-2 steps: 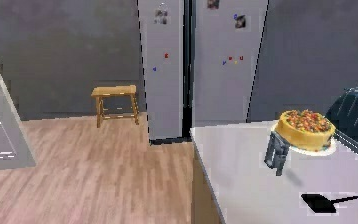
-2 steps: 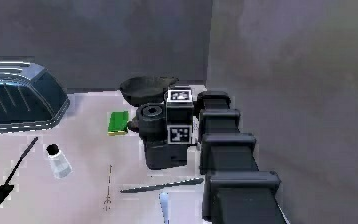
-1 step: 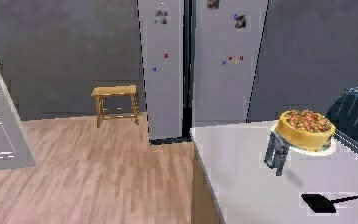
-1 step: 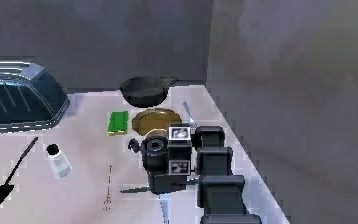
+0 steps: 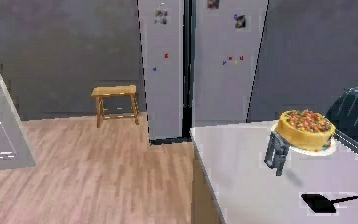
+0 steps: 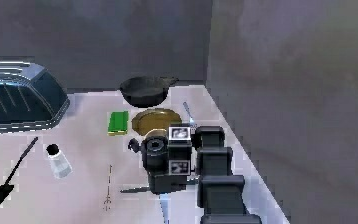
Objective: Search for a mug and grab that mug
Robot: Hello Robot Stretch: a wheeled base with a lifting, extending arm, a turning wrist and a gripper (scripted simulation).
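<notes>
My gripper (image 6: 142,150) is at the end of the dark arm (image 6: 212,185), over the white counter (image 6: 77,140) in the arm side view. A round golden-brown dish (image 6: 157,122) lies right behind it, so I cannot tell whether it holds anything. A black pan (image 6: 145,90) sits farther out, with a green sponge (image 6: 116,122) to its left. In the forward view the same counter (image 5: 237,175) carries a yellow dish with red and green bits (image 5: 306,128) and a small grey upright object (image 5: 277,152).
A dark blue rack (image 6: 17,95) fills the counter's left, with a white shaker (image 6: 56,160), black spatula (image 6: 12,180) and fork (image 6: 107,188) nearer. A grey wall (image 6: 287,80) bounds the right. Ahead stand a grey fridge (image 5: 197,60), a wooden stool (image 5: 116,100) and wooden floor (image 5: 97,170).
</notes>
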